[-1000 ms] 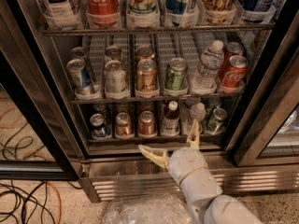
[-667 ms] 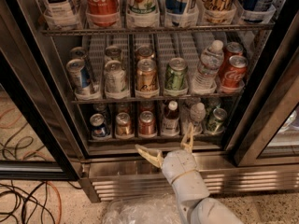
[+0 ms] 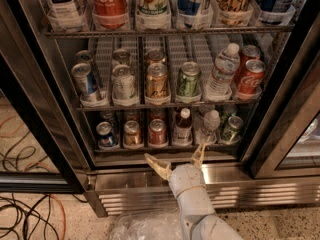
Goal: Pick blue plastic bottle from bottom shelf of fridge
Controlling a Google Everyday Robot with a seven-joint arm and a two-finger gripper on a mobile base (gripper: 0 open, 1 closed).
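the blue plastic bottle (image 3: pixel 183 130) stands upright on the bottom shelf (image 3: pixel 116 149) of the fridge (image 3: pixel 150 180), in the front row, a little right of centre. a red can (image 3: pixel 157 132) sits just beside it on one side and a clear bottle (image 3: pixel 210 125) on the other. its long axis runs vertically, with the white cap pointing straight up and the dark body and pale label facing out of the open door.

the gripper (image 3: pixel 175 153) hovers in front of the shelf's lower edge, just below and slightly left of the bottle, not touching it. its two pale fingers (image 3: pixel 158 166) are spread wide apart, one angled toward the red can's lane and the other rising toward the gap between the bottle and the clear bottle.

the bottle looks small and, if full, modestly heavy for its size. the plastic wall is probably fairly stiff but smooth, and chilled plastic may be slick. the best hold is likely across the labelled mid-body, where the sides are straight, rather than on the narrow neck or cap. the neighbours stand close, so the fingers would need to slip into the gaps on either side without nudging the can or the clear bottle, and the shelf above leaves little headroom for lifting.
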